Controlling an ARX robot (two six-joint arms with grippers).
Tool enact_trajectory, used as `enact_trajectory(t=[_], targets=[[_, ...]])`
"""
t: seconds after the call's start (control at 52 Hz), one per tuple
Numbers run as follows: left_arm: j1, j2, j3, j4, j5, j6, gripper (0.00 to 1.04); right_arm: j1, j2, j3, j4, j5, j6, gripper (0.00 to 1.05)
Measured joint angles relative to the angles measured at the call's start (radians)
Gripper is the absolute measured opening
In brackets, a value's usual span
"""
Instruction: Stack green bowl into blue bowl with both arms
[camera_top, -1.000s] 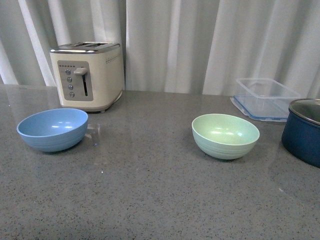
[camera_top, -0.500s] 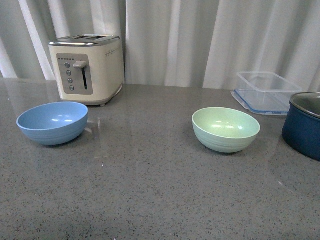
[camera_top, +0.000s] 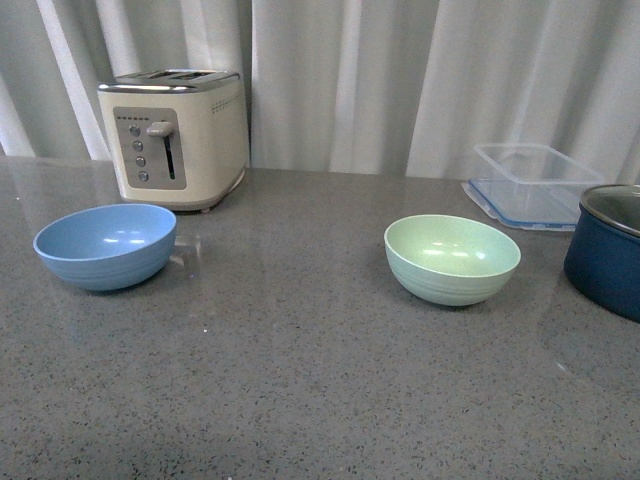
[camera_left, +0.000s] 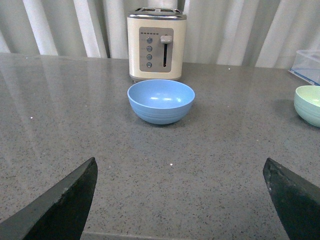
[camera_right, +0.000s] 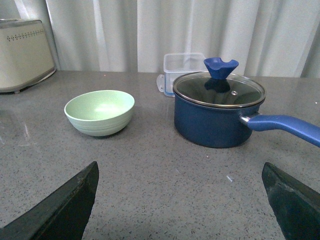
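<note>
1. Nothing is stacked yet; I judge the task to be at its start.
2. Green bowl (camera_top: 452, 258): upright and empty on the worktop (camera_top: 300, 390), right of centre, near the pot (camera_top: 608, 255).
3. Blue bowl (camera_top: 105, 245): upright and empty on the left side, in front of the toaster (camera_top: 172, 135), well apart from the green bowl.
4. Left fingers (camera_left: 62, 202): spread wide, holding nothing, facing the blue bowl from well short of it.
5. Right fingers (camera_right: 62, 205): spread wide, holding nothing, facing the green bowl.
6. Left to do: grasp the green bowl, carry it across, seat it in the blue bowl.

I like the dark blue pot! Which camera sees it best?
The right wrist view: the whole pot shows, with lid, knob and handle. The front view catches only part, cut off at the edge. The left wrist view misses it.
</note>
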Motion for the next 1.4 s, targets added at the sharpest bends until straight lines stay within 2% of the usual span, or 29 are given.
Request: enact_trajectory(t=[0.019,0.038,0.058,0.077,0.096,0.115,0.212,0.365,0.577,0.731,0.885,1.404], targets=[[0.000,0.000,0.000,0.000,-0.002,0.000,0.98,0.000,0.000,0.000,0.000,0.000,0.000,0.95],[-0.017,0.014,0.004,-0.019,-0.050,-0.003,0.98,0.000,0.000,0.000,0.000,0.000,0.000,0.95],[-0.043,0.046,0.021,-0.077,-0.164,-0.003,0.98,0.000,0.000,0.000,0.000,0.000,0.000,0.95],[-0.049,0.066,0.030,-0.092,-0.206,-0.004,0.98,0.000,0.000,0.000,0.000,0.000,0.000,0.95],[-0.048,0.121,0.044,-0.102,-0.290,-0.007,0.98,0.000,0.000,0.000,0.000,0.000,0.000,0.95],[-0.045,0.153,0.050,-0.101,-0.312,-0.011,0.98,0.000,0.000,0.000,0.000,0.001,0.000,0.95],[0.002,0.262,0.081,-0.075,-0.306,-0.014,0.98,0.000,-0.001,0.000,0.000,0.000,0.000,0.95],[0.117,0.437,0.212,-0.032,-0.193,-0.048,0.98,0.000,-0.001,0.000,0.000,-0.001,0.000,0.95],[0.187,0.726,0.455,0.002,-0.099,-0.119,0.98,0.000,-0.001,0.000,0.000,0.000,0.000,0.95],[0.188,0.917,0.630,-0.002,-0.052,-0.165,0.98,0.000,-0.001,0.000,0.000,-0.001,0.000,0.95],[0.182,1.140,0.780,-0.047,-0.045,-0.223,0.98,0.000,0.000,0.000,0.000,0.000,0.000,0.95],[0.088,1.665,1.241,-0.190,-0.033,-0.410,0.98,0.000,-0.001,0.000,0.000,-0.001,0.000,0.95]])
